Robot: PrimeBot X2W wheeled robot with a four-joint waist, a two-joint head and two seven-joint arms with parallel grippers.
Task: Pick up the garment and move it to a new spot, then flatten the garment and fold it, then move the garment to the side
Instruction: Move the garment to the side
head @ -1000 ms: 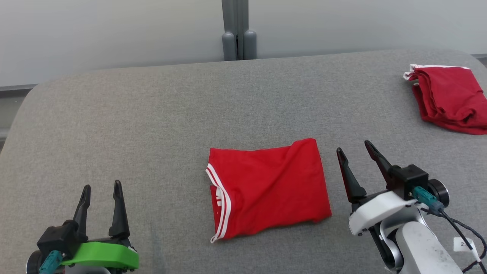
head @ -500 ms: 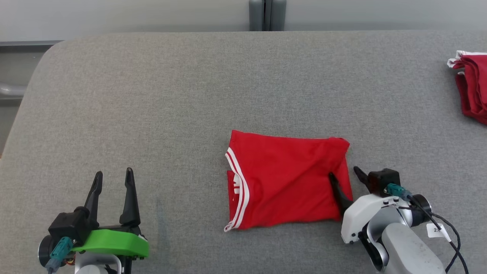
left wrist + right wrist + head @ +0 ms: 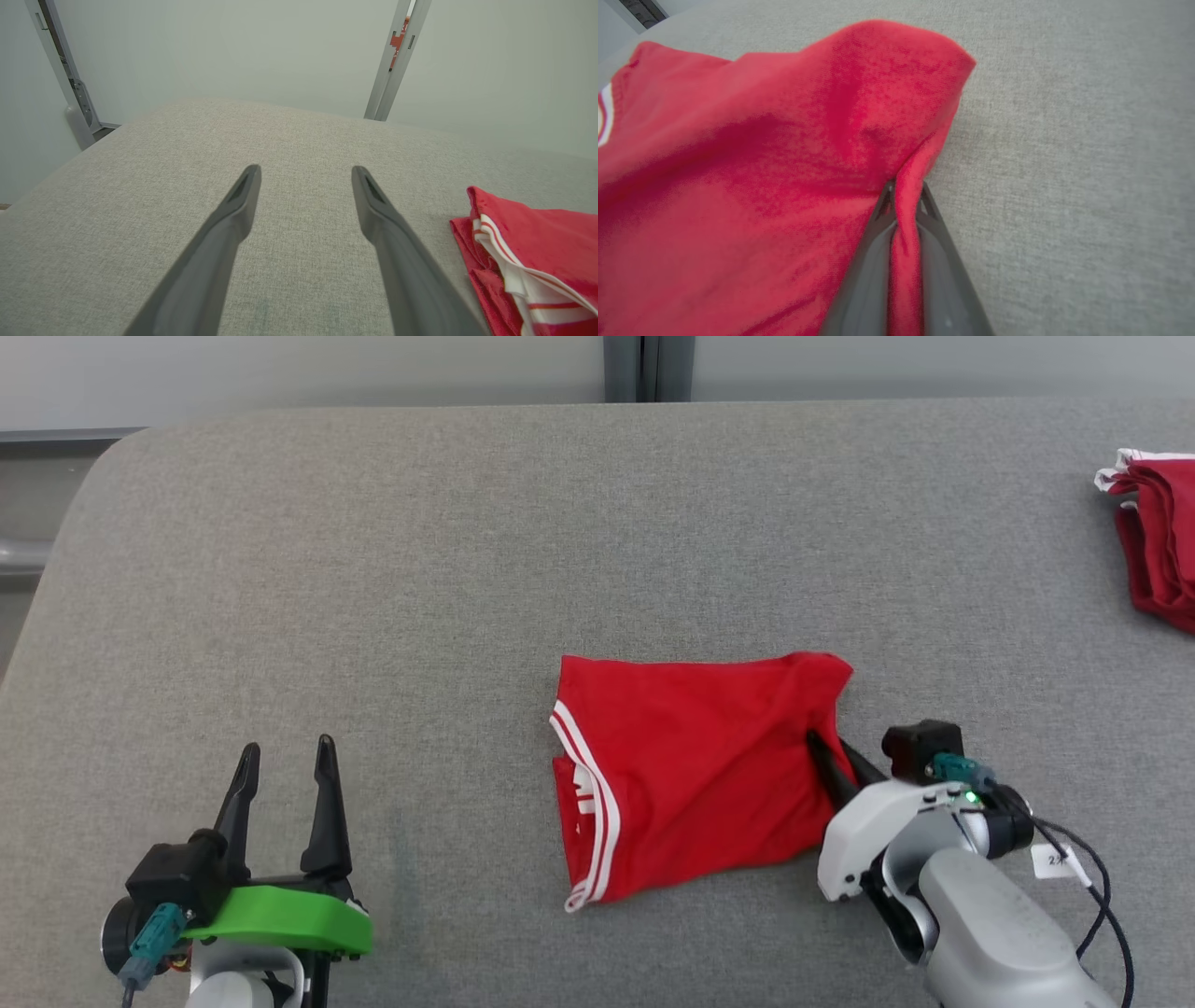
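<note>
Surface: grey padded table (image 3: pixel 448 551), pale wall beyond.
Right gripper (image 3: pixel 829 742): fingers now clamped on the red garment (image 3: pixel 700 775) at its 3 o'clock edge; a second ago we saw them apart.
Garment: folded, table centre, gripped edge bunched into a ridge.
Left gripper (image 3: pixel 288 747): fingers apart, idle at 8 o'clock.
Meaning: we judge the grasp made; the sideways move comes next.

Soft matt red cloth garment (image 3: pixel 691 775); coarse grey woven fabric tabletop (image 3: pixel 420 569).

The garment (image 3: pixel 691 775) at table (image 3: pixel 420 569) centre, another garment (image 3: pixel 1162 541) far right
</note>
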